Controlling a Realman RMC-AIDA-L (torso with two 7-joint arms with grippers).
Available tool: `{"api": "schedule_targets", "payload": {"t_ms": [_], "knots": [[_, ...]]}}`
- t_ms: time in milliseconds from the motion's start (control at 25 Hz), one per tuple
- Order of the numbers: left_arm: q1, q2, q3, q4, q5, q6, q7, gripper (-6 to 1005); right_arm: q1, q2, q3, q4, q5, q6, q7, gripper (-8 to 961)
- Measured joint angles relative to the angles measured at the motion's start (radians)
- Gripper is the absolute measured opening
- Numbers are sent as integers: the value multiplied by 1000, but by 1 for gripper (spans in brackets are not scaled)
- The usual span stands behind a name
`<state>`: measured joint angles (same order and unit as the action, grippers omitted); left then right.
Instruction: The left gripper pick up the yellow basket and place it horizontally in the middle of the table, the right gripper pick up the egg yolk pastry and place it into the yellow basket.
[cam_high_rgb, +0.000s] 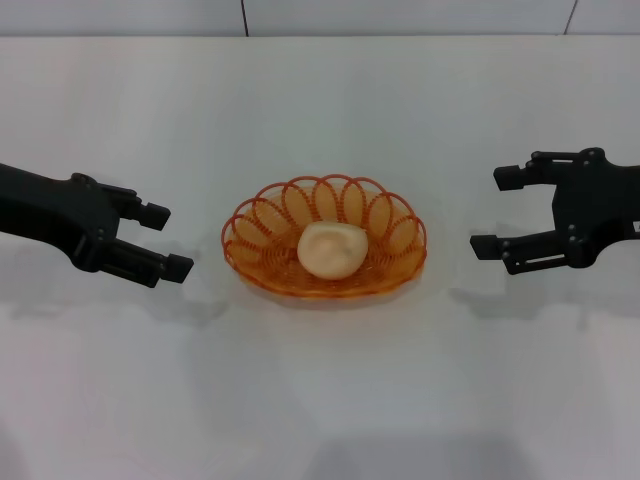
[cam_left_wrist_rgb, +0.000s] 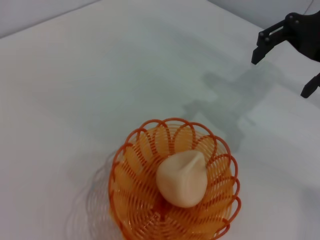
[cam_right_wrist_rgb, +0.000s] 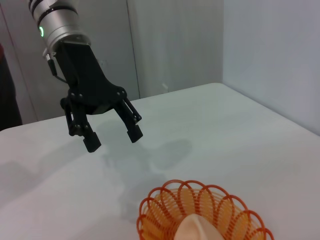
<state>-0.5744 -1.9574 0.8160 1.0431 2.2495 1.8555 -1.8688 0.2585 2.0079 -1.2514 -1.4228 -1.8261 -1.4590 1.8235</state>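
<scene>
Inspecting basket: we find the yellow basket (cam_high_rgb: 324, 243) mid-table (cam_high_rgb: 320, 400), long axis crosswise.
Pastry: the egg yolk pastry (cam_high_rgb: 333, 250) sits inside it.
Left gripper (cam_high_rgb: 166, 240): at 9 o'clock, spread wide, holding nothing.
Right gripper (cam_high_rgb: 497, 212): at 3 o'clock, likewise wide and unladen.

One yellow basket (cam_high_rgb: 325, 240) mid-table (cam_high_rgb: 320, 400). One egg yolk pastry (cam_high_rgb: 333, 249) inside basket. Two grippers: left gripper (cam_high_rgb: 168, 241), right gripper (cam_high_rgb: 497, 212), flanking basket.

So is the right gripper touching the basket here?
Apart. In the head view, bare table separates the open right gripper from the basket.
</scene>
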Motion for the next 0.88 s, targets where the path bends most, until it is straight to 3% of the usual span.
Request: {"api": "schedule_targets", "payload": {"t_ms": [880], "knots": [[-10, -9, 11, -2, -27, 55, 35, 888, 14, 0, 0, 1, 4, 3, 0, 875]]}}
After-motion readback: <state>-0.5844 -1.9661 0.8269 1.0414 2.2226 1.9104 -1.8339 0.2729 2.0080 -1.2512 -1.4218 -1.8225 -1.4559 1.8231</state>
